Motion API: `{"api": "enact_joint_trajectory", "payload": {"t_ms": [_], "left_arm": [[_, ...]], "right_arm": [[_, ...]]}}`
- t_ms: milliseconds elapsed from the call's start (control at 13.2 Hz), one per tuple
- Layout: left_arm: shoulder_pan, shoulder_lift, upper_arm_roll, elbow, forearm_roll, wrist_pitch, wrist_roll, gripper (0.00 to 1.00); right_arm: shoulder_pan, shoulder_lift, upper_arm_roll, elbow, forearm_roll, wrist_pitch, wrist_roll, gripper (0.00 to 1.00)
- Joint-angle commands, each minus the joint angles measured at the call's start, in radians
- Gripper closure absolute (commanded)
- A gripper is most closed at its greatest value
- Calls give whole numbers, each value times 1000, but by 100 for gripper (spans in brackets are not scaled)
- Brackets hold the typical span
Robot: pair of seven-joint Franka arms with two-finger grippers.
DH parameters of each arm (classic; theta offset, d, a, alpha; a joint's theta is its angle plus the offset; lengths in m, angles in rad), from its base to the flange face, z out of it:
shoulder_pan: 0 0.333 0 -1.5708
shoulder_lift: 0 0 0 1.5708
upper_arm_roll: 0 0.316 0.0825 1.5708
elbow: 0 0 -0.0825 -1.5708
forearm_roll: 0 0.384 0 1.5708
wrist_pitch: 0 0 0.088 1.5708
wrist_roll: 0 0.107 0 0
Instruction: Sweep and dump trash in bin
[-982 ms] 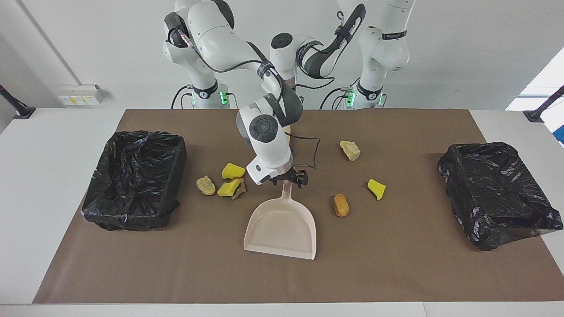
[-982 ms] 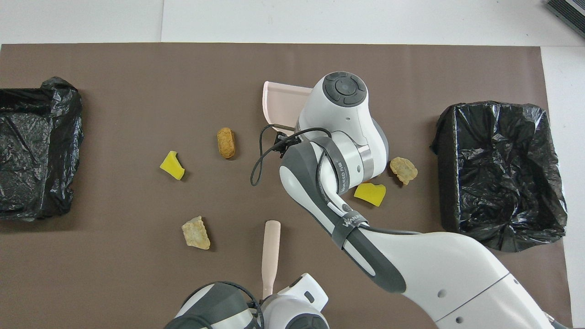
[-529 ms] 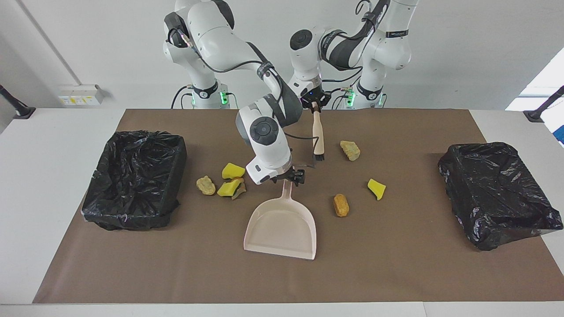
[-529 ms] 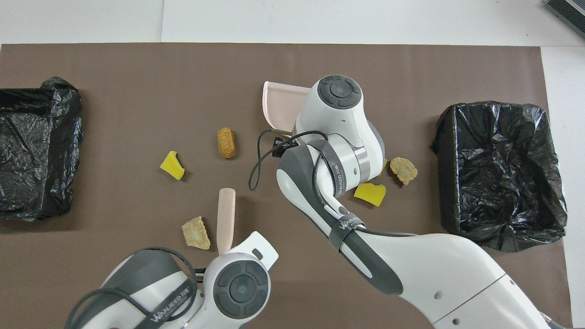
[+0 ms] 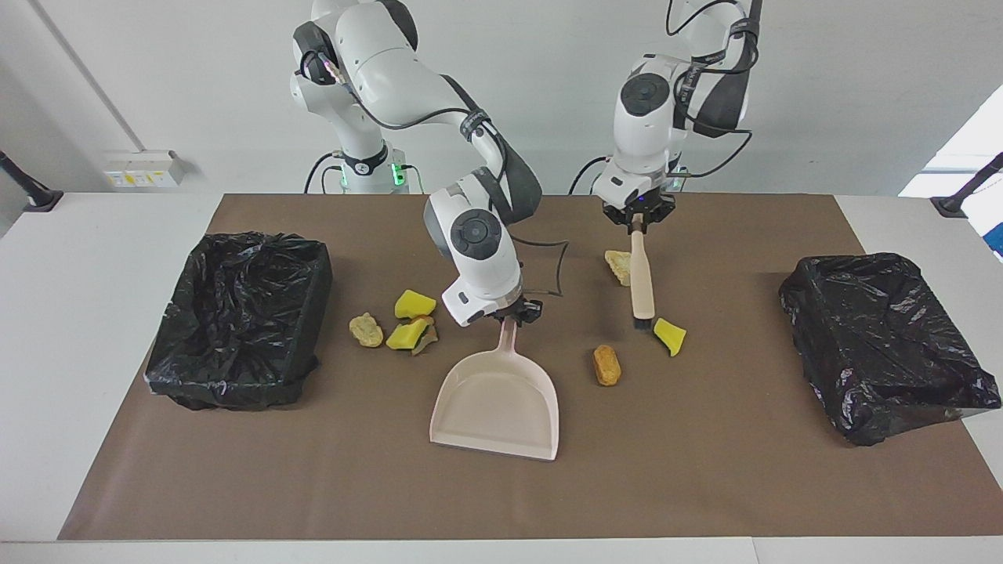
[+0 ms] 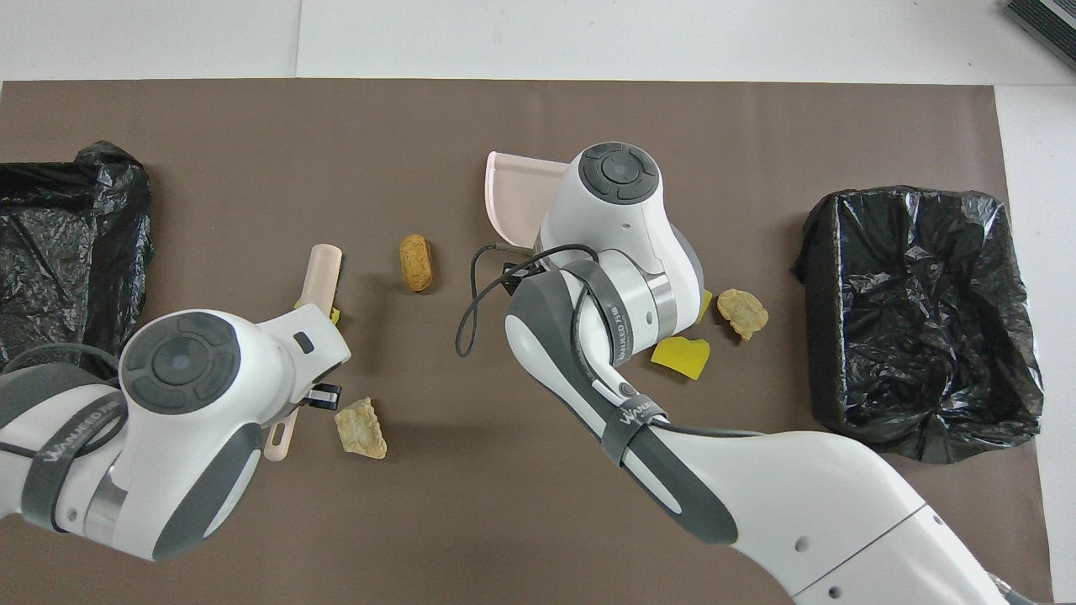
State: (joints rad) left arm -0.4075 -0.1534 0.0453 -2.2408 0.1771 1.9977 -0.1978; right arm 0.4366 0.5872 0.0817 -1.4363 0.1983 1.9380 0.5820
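Pink dustpan (image 5: pixel 495 403) lies mid-table, my right gripper (image 5: pixel 513 315) clamped on its handle. My left gripper (image 5: pixel 638 223) grips the brush (image 5: pixel 642 283), whose bristles hang beside a yellow wedge (image 5: pixel 670 335). More trash (image 5: pixel 404 324) sits toward the right arm's bin (image 5: pixel 239 316); an orange-brown piece (image 5: pixel 606 365) lies just beside the pan.

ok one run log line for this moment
left end effector: shut on brush, bristles by yellow wedge | right end effector: on dustpan handle, dustpan on mat | trash: unswept
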Motion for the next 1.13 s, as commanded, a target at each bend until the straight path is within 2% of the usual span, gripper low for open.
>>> {"api": "enact_joint_trajectory", "payload": {"t_ms": [0,227,529,680,831,1057], "left_arm": [[114,58,-15,20,42,88,167,100],[223,130,-15,73,45,92,386,100],[257,190,-15,112,33,144,504,100],[260,202,-15,112,32,156,505,100],[259,206,-15,112,32,155,503,100],[254,209,-15,109,32,148,518,100]], "right_arm": [[-32,-42,4,-12,26,-16,-213,100],[-73,-122,-5,-44,-5,-33,-373,100],[-163,-251,-5,-98,-72,-138,-669,100],[-176,-271,0,-107,-164,-188,-807,100],[-174,-305,-2,-172,-212,-172,-1004,100],[-171,-302,0,-193,-278,-165,-1322,100]]}}
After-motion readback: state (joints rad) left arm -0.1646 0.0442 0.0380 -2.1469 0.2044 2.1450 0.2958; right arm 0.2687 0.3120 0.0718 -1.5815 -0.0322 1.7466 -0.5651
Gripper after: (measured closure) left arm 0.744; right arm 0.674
